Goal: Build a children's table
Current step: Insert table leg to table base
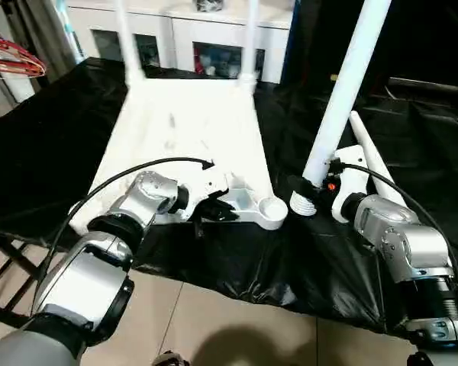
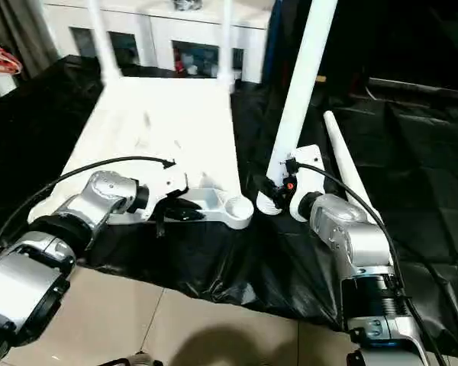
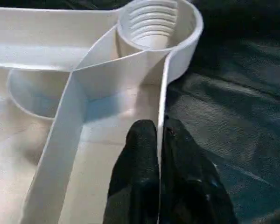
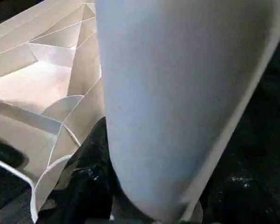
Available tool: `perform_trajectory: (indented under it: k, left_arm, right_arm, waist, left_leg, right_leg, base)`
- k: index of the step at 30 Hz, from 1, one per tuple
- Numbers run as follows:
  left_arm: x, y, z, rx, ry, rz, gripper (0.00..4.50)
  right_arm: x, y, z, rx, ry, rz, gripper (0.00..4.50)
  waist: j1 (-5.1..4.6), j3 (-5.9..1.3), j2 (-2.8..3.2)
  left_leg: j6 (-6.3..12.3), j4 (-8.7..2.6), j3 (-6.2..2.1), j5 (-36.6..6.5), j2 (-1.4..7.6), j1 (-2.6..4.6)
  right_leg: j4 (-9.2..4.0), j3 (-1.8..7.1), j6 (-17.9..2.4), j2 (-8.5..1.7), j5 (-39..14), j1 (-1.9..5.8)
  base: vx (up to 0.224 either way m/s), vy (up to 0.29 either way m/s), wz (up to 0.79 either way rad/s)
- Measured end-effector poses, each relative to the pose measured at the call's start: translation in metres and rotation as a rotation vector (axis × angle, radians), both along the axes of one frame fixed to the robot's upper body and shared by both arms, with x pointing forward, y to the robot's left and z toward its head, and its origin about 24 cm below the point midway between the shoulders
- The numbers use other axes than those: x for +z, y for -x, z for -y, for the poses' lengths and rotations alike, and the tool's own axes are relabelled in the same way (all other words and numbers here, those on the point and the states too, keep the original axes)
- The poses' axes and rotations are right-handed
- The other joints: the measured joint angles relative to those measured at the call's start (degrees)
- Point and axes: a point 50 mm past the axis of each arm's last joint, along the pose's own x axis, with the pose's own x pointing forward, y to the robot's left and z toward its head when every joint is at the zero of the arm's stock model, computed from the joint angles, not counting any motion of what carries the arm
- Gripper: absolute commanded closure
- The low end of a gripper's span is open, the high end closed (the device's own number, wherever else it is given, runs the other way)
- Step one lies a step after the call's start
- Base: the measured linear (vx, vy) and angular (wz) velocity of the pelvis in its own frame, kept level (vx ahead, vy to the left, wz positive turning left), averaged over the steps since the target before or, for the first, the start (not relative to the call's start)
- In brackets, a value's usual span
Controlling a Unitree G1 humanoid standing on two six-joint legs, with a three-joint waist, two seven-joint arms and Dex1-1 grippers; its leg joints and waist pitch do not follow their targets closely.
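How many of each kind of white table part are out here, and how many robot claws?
Table top: 1, lying underside up
Legs: 4, two standing in the far sockets, one held upright by the right gripper, one lying on the black sheet
Grippers: 2, left pinching the top's edge wall, right
Total: 7

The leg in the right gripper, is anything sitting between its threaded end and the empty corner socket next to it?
Nothing visible. The leg hangs in the right gripper just beside the empty socket, with bare black sheet between them. The left gripper pinches the tabletop's rim, clear of the socket.
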Motion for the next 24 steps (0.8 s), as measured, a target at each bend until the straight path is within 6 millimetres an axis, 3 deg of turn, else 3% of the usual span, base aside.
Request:
perform_trajectory:
  k: [7, 11, 24]
  left_arm:
    - [-0.003, 0.005, 0.003, -0.01, 0.04, -0.089, 4.5]
    - [-0.007, 0.008, 0.014, 0.013, 0.072, -0.06, 4.5]
    - [-0.01, 0.015, 0.018, 0.022, 0.103, -0.047, 4.5]
  right_arm:
    - [0.019, 0.009, -0.012, 0.188, -0.047, 0.052, 2.59]
    - [0.013, 0.018, -0.02, 0.282, -0.022, 0.016, 2.59]
    - [0.004, 0.008, -0.026, 0.246, 0.035, 0.022, 2.59]
  waist:
    - [0.41, 0.01, 0.02]
    - [0.64, 0.0, 0.02]
    - [0.37, -0.13, 0.24]
  left_leg:
    - [0.01, -0.01, 0.0, 0.0, 0.01, 0.03]
    - [0.02, -0.01, 0.01, 0.0, 0.0, 0.06]
    - [0.01, -0.13, 0.04, 0.0, -0.01, 0.0]
  right_leg:
    - [-0.01, -0.02, 0.0, -0.01, 0.0, 0.04]
    - [0.0, 0.0, 0.0, -0.08, 0.0, 0.11]
    - [-0.03, 0.06, 0.1, -0.08, -0.1, 0.11]
  base:
    - [0.0, 0.0, 0.0]
    - [0.0, 0.0, 0.0]
    - [0.0, 0.0, 0.0]
